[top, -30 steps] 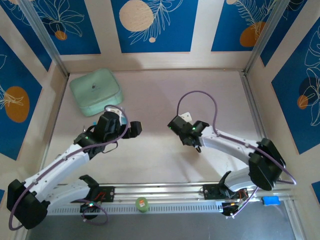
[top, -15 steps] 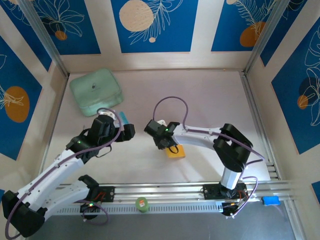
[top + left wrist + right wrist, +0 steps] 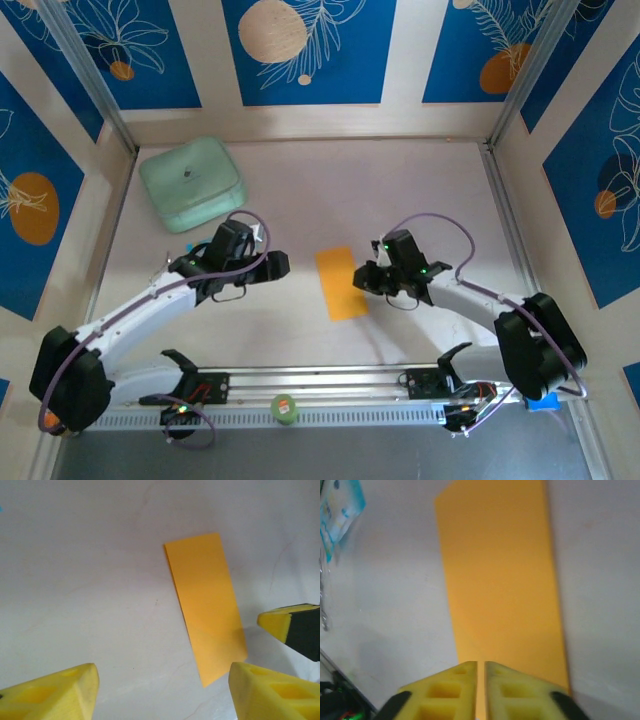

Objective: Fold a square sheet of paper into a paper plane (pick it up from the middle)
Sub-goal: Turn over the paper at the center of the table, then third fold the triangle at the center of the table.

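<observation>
the paper [image 3: 342, 283] lies flat on the table [image 3: 300, 190] as a narrow orange rectangle, between the 2 claws. the left claw [image 3: 277, 263] sits off its left side, well apart from it, fingers spread wide with nothing between them. the right claw [image 3: 363, 281] is at the paper's right edge, its 2 yellow fingers [image 3: 445, 690] closed to a slit and gripping nothing; i cannot tell whether the tips touch the paper. a blue-and-white packet [image 3: 337, 515] lies apart from the paper.

Rt wrist: orange paper [image 3: 500, 575] cropped at top, near end behind right gripper [image 3: 481, 667]; blue-white pkt [image 3: 337, 515] cropped at left.
</observation>
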Robot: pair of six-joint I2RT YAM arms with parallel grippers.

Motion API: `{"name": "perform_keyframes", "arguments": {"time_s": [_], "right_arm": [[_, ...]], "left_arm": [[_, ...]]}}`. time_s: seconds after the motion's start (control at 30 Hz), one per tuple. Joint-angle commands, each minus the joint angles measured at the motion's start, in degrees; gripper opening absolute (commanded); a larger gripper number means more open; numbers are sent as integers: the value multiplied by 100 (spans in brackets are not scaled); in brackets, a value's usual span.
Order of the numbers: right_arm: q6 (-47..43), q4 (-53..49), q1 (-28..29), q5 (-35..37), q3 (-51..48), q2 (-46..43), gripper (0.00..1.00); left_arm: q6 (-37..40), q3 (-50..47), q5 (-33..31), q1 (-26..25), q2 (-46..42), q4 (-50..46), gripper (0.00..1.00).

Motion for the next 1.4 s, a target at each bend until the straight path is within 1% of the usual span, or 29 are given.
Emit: {"name": "perform_keyframes", "arguments": {"time_s": [0.0, 0.07, 0.23, 0.4, 0.5, 0.63, 0.73, 0.87, 0.93, 1.07, 1.17, 1.23, 1.37], "right_arm": [[101, 625, -230, -740, -273, -128, 6], [79, 732, -274, -795, -347, -70, 6], [51, 858, -323, -613, -464, 115, 5], [134, 1333, -336, -542, -565, 397, 4], [199, 1675, -254, -543, -597, 618, 3], [183, 1812, -179, -515, -575, 916, 2], [238, 1790, -177, -402, -621, 1088, 0], [596, 1921, -187, -336, -888, 1206, 0], [797, 1821, -169, -339, -943, 1273, 0], [1029, 1796, -91, -350, -1025, 1375, 0], [1122, 1788, -63, -314, -1053, 1367, 0], [1143, 1719, -54, -296, -1021, 1349, 0], [1156, 1577, -28, -252, -957, 1349, 0]], "left_arm": [[-412, -26, 485, 8, 193, 550, 69], [-502, -21, 423, -17, 262, 624, 69], [-593, -78, 353, -63, 315, 847, 75], [-697, -143, 496, -98, 498, 1162, 74], [-733, -130, 723, -106, 712, 1367, 72], [-755, -66, 840, -132, 974, 1450, 71], [-789, -37, 1002, -153, 1208, 1599, 70], [-833, 83, 1289, -257, 1642, 1811, 68], [-875, 132, 1373, -321, 1853, 1900, 68], [-965, 287, 1564, -450, 2342, 2028, 63], [-972, 445, 1628, -560, 2639, 2033, 61], [-992, 565, 1682, -601, 2832, 1948, 57], [-1057, 674, 1704, -704, 3118, 1913, 53]]}}
